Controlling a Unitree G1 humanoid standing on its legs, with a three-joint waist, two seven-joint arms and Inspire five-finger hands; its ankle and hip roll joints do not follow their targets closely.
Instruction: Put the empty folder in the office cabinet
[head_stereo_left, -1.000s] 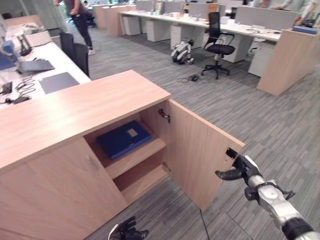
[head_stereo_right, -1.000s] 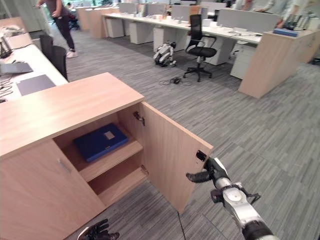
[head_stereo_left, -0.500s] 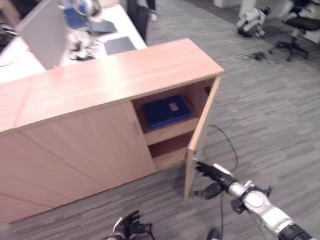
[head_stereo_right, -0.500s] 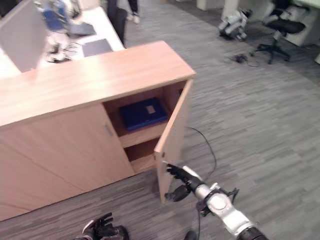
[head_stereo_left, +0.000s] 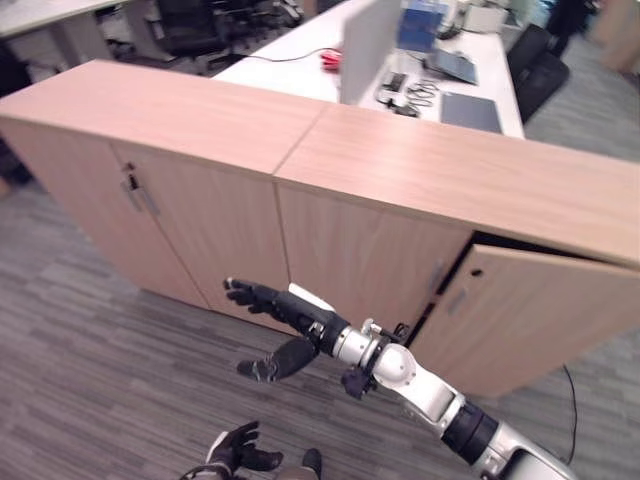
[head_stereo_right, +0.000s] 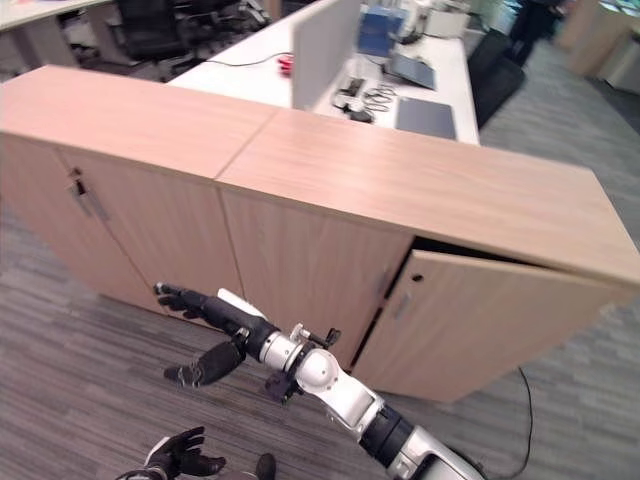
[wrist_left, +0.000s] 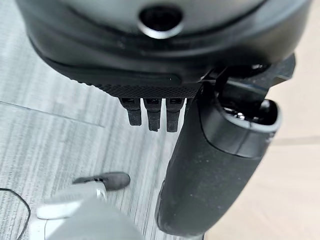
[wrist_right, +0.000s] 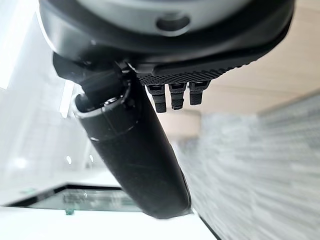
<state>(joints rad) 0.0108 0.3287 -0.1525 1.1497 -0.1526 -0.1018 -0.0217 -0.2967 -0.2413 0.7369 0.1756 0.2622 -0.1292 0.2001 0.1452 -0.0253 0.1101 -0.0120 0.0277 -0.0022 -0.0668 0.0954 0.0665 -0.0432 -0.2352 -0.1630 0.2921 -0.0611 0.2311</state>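
The wooden office cabinet (head_stereo_left: 450, 190) runs across the view. Its right door (head_stereo_left: 530, 310) stands only slightly ajar, with a dark gap along its top edge, and it hides the shelf inside. My right hand (head_stereo_left: 290, 312) hangs in the air in front of the cabinet's middle doors, left of the ajar door. It is open, with straight fingers and the thumb spread below, and it holds nothing and touches nothing. My left hand (head_stereo_left: 235, 452) is low near the floor, open and empty; its fingers (wrist_left: 152, 114) are straight in the left wrist view.
A second cabinet section (head_stereo_left: 130, 110) with a metal handle (head_stereo_left: 135, 190) joins on the left. Behind the cabinets stands a white desk (head_stereo_left: 460, 80) with a grey partition (head_stereo_left: 370, 40), cables and a laptop. Grey carpet (head_stereo_left: 90, 340) lies in front.
The camera has swung left, so the whole picture has shifted. The door has gone from wide open to nearly shut. My right hand has left the door's edge and now reaches left.
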